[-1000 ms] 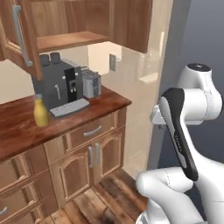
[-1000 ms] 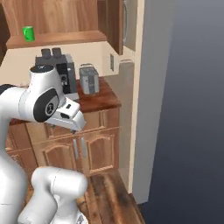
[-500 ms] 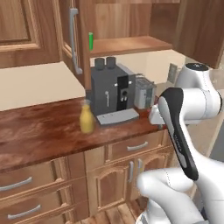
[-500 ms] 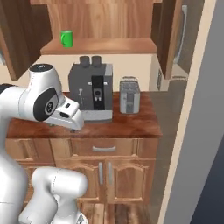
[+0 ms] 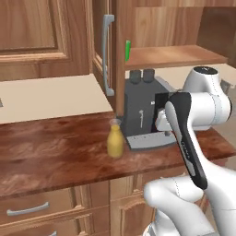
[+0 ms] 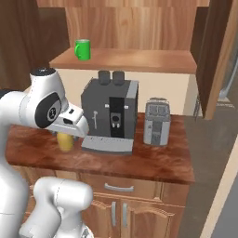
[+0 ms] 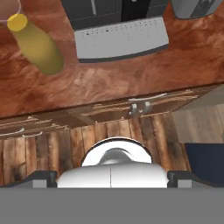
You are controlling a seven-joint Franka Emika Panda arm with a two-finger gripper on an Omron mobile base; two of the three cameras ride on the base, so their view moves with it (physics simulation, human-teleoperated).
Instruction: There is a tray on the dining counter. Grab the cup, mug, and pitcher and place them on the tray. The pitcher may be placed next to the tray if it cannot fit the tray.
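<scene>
One pitcher (image 7: 37,46) stands well beyond the gripper (image 7: 111,175) — jaws wide apart, holding nothing.

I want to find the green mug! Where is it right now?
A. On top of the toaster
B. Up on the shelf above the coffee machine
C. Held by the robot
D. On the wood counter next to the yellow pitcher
B. The green mug stands on the wooden shelf above the grey coffee machine, while the pitcher stands on the counter below, left of the machine.
</scene>
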